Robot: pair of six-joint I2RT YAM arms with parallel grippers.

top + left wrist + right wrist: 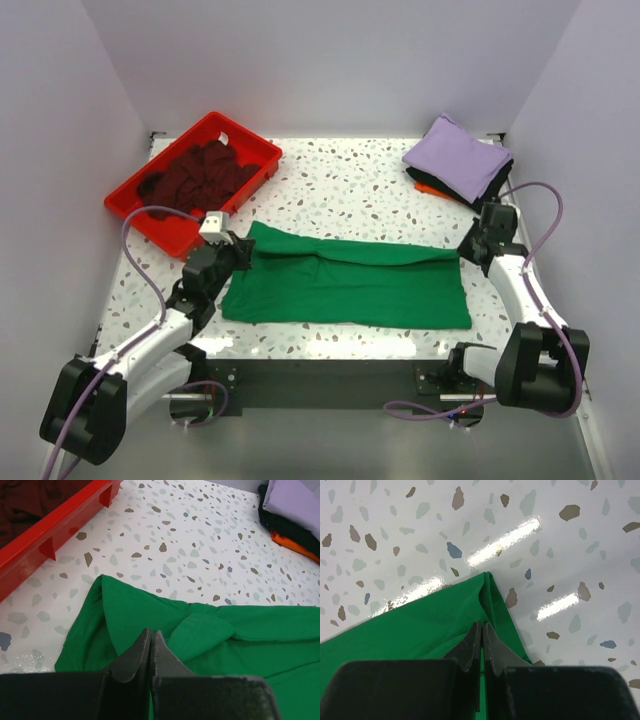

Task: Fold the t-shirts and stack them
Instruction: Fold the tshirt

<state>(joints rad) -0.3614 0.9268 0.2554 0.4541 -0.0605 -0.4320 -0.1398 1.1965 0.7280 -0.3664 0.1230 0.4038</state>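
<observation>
The speckled white table (340, 190) carries everything, and the bright green t-shirt (350, 285) lies flat across its near middle as a long band folded lengthwise, running from the left arm to the right arm. Behind the green t-shirt's left end sits the red tray (128, 200), set at an angle, with the dark maroon t-shirt (200, 172) bunched up inside it. Behind the green t-shirt's right end, well apart from it, stands a folded stack: the lavender t-shirt (458, 155) on top, the black t-shirt (497, 172) under it and the orange t-shirt (428, 188) peeking out at the bottom.

The left arm reaches to the green t-shirt's left end, where a sleeve fold bulges up. The left gripper (151, 635) has its jaws pressed together, their tips well above the table, at the cloth just inside that edge. The right arm reaches to the green t-shirt's right end. The right gripper (482, 627) also has its jaws pressed together, their tips over the cloth just short of the far right corner, which ends in a doubled point. For either gripper, the wrist views do not show whether a thin layer of the green cloth is caught between the tips.
</observation>
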